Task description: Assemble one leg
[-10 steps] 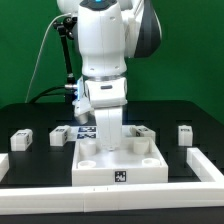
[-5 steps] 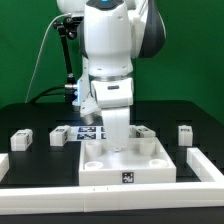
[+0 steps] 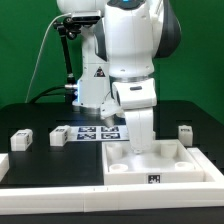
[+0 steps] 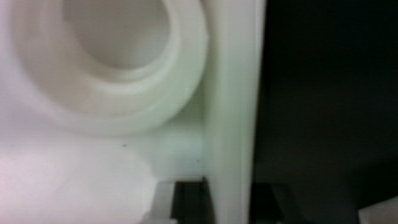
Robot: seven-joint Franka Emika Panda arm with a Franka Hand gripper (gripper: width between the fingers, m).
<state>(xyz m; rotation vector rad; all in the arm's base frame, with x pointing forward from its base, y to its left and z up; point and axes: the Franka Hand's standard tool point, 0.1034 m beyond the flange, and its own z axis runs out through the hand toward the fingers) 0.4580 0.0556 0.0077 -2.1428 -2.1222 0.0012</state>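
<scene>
So the claw (image 3: 140, 146) pinches a wall of the big flat white square plastic tray (image 3: 130, 178). The small white oblong plastic leg (image 3: 185, 133) sits on the table (image 3: 40, 155) at 1 o'clock. With that edge grip, I'd guess the tray could twist and bump it.

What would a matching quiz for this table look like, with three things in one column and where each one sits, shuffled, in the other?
Things: 1 tray; 2 marker board; 3 lone leg.
Places: a near the exterior view's right edge, beyond the tray; b right under the arm; c flat on the table, centre of the exterior view.
Pairs: 1-b, 2-c, 3-a.
</scene>
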